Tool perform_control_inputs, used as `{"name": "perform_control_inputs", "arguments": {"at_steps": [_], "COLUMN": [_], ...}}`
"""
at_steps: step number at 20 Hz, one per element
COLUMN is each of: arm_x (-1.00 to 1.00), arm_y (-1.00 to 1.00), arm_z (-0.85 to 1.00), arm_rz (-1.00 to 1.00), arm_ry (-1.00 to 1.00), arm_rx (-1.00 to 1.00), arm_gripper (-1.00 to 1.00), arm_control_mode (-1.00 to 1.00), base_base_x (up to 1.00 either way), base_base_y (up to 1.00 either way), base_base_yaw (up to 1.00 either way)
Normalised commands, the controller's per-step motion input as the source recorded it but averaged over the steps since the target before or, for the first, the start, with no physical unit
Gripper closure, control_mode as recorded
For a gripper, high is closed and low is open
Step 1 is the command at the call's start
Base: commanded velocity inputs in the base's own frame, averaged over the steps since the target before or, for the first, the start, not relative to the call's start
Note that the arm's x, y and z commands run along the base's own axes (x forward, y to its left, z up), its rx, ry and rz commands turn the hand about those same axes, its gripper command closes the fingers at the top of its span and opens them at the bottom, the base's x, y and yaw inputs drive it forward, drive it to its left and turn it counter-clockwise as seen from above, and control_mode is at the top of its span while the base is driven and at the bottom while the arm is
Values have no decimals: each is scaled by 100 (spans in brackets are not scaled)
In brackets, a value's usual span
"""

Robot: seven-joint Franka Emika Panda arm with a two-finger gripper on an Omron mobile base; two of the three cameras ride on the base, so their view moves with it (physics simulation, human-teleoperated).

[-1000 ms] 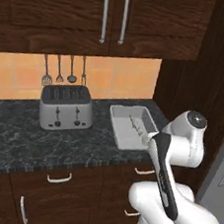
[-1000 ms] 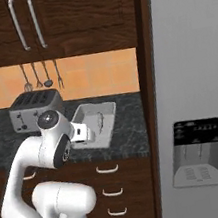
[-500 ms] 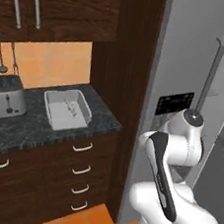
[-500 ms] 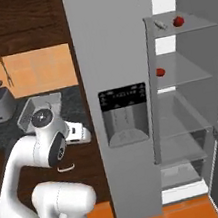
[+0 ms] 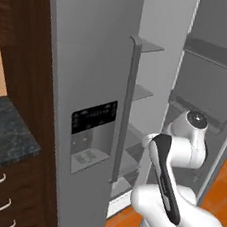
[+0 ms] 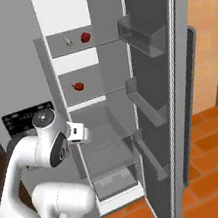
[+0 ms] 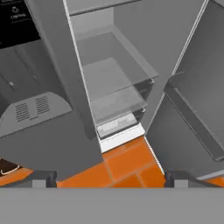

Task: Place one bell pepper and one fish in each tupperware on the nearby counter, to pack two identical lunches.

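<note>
Two red bell peppers (image 6: 85, 37) and a pale fish (image 6: 67, 41) sit upper centre on fridge shelves (image 6: 91, 98); the open door (image 6: 162, 96) stands right. Jaws wide, empty.

My arm (image 5: 176, 194): glossy white shell in rounded, bulbous segments. One long black inlay strip (image 5: 164, 179) runs down the link nearest the left base camera, rounded at its upper end. Joint cap (image 5: 197, 119): dark grey disc ringed in white with a small pale centre; seen from the right base view as a second dark round cap (image 6: 44, 118) with pale dots. Wrist block (image 6: 78, 132): small, white, boxy, with tiny dark markings. Fingertips (image 7: 41, 178): dark grey, squared.
</note>
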Motion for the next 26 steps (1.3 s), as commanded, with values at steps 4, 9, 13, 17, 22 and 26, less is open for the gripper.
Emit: {"name": "perform_control_inputs", "arguments": {"at_steps": [4,9,13,17,22,26], "arm_x": [0,0,0,0,0,0], "arm_y": [0,0,0,0,0,0], "arm_z": [0,0,0,0,0,0], "arm_rz": [0,0,0,0,0,0], "arm_ry": [0,0,0,0,0,0], "arm_rx": [0,0,0,0,0,0], "arm_gripper": [-100,-100,-100,-100,-100,-100], "arm_control_mode": [100,100,100,100,100,100], "base_base_x": [96,100,100,100,98,92], "base_base_y": [-35,0,-10,-34,-23,0], "base_base_yaw": [6,24,32,37,38,9]}}
